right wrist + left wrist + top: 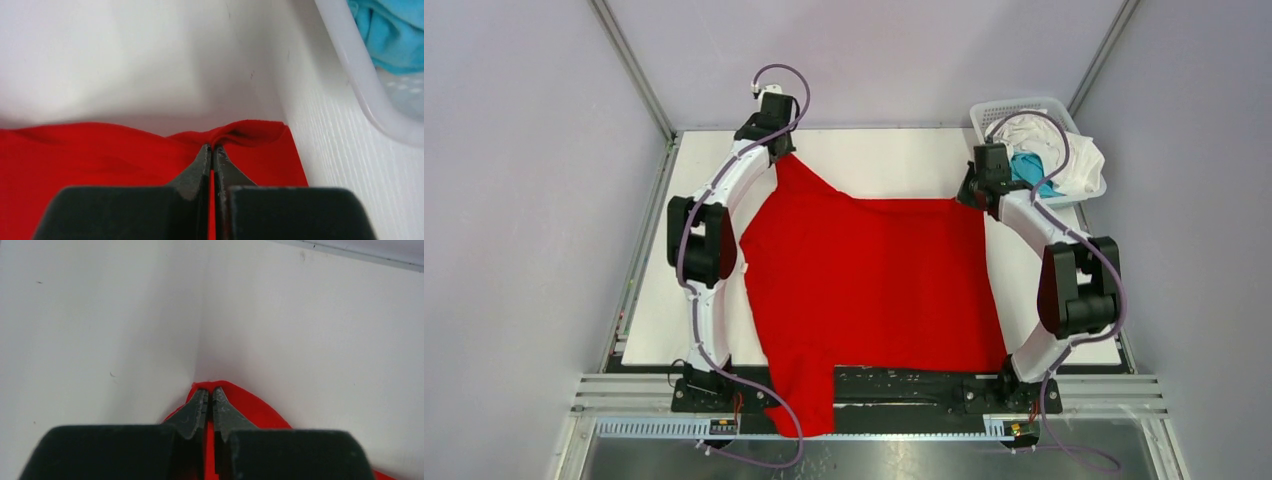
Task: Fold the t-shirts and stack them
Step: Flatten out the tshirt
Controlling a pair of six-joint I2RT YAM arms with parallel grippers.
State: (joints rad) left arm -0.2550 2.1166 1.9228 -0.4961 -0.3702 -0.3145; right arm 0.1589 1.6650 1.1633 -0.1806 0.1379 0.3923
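**We have the red shirt (874, 280) pinched at two far corners, and both holds are thin.**

Our left gripper (210, 392) has its fingers pressed nearly together on the very tip of a corner. Our right gripper (213, 149) is closed tight on a raised fold of hem, with the basket (350, 65) just right of its fingers. The shirt spreads back from both across the table (874, 160), one part hanging over the near edge. We judge that this drag could pull the left corner free, and a rightward swing could knock the basket.
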